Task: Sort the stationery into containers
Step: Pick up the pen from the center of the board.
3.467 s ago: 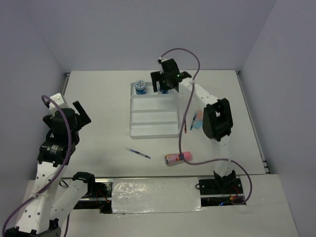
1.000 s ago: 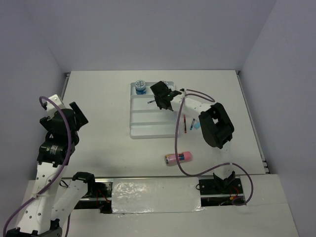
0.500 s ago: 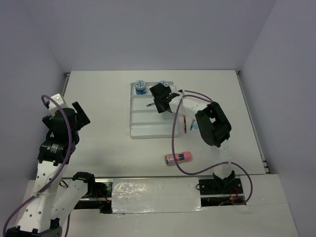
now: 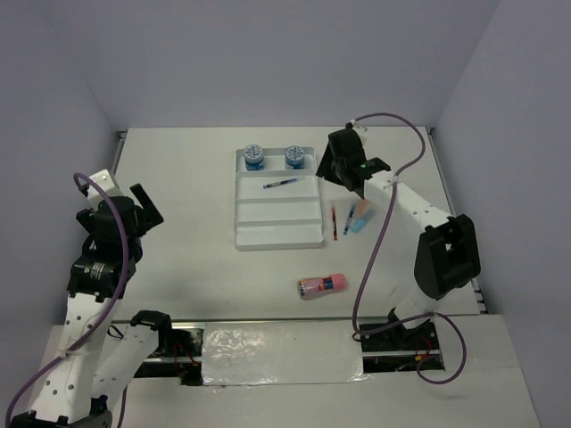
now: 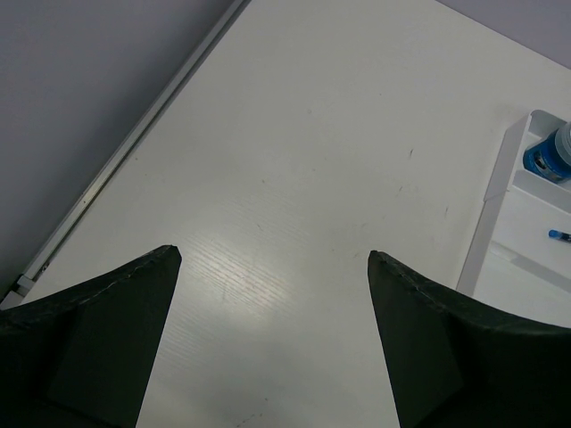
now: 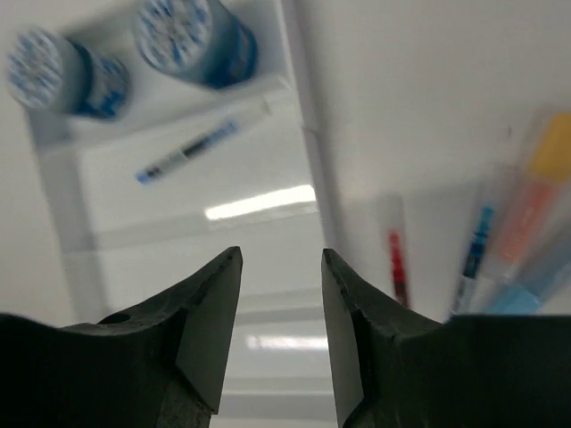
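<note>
Left fingers (image 4: 147,203): wide open, holding nothing, waiting at the bench's left edge.
Tray (image 4: 277,234): middle, toward the far edge; tubs (image 4: 253,157) share the far slot, blue pen (image 4: 280,185) lies in the next.
Tube (image 4: 323,285): loose, toward the near edge.
Right fingers (image 4: 335,169): part open, holding nothing, by the tray's right rim, likely going for more.
Red pen (image 4: 334,223), markers (image 4: 357,217): on the bench beside the tray, not sorted yet.

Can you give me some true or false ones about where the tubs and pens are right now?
1. Both blue tubs stand in the tray, in its far compartment. True.
2. The pink tube is in the tray. False: it lies on the table, in front of the tray.
3. A blue pen lies in the tray. True.
4. The right tool holds the red pen. False: it is empty, and that pen lies on the table beside the tray.
5. The left tool is open. True.
</note>
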`<state>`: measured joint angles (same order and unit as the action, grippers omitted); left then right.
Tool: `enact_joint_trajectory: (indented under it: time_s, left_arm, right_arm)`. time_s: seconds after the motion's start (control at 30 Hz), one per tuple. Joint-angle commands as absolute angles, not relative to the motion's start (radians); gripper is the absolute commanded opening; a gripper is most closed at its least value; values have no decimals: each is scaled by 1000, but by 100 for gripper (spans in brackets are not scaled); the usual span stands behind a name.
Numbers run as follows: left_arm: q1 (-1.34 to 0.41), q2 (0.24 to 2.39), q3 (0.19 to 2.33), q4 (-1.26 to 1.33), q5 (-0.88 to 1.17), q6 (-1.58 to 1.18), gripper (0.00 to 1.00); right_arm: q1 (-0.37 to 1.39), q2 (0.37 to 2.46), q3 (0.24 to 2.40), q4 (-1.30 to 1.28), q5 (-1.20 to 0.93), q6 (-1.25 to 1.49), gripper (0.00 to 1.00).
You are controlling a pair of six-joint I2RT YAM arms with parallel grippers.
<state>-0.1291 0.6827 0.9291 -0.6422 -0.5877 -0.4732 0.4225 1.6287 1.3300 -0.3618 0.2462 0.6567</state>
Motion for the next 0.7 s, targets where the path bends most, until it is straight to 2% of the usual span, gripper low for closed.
enact_joint_trajectory:
  time_s: [0.0,0.67]
  left_arm:
    - [-132,673,931,-597,-584,-457,99]
    - [-132,704,925,-584,-549,-445,99]
  right_arm:
    - [423,1661,1258,-568,189,442,48]
    - [393,1884,1279,-549,190,411,45]
